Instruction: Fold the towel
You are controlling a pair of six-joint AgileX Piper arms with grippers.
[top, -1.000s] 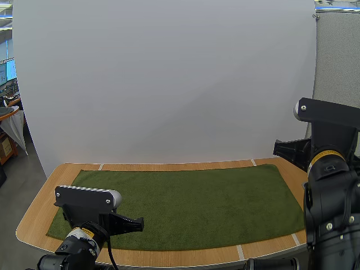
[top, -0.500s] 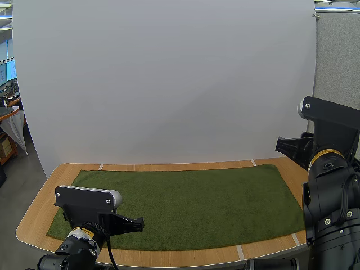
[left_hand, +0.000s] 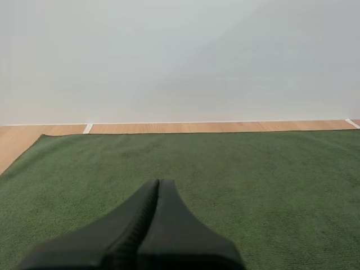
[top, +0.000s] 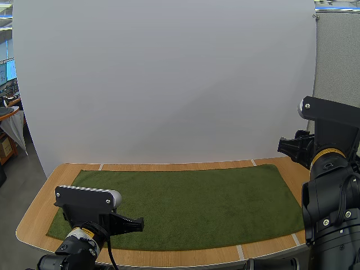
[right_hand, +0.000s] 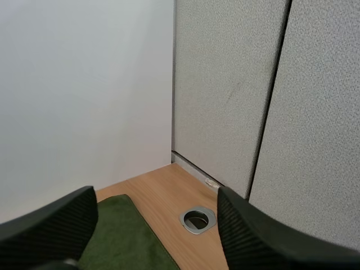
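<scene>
Your left gripper [left_hand: 158, 183], fingers pressed into one wedge, sits low over the towel [top: 191, 202], unmoved. Your right gripper [right_hand: 156, 194], spread wide at mid-right of the high view, has drifted slightly right. One green towel lies flat at lower centre on one table [top: 35, 211].

Left pincer [left_hand: 158, 183] lies closed as one wedge; right pincer [right_hand: 157, 194], raised high, gapes wide.

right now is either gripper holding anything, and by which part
Nothing is held. The left gripper is shut on nothing over the towel; the right gripper is open, empty, near the table's corner.
</scene>
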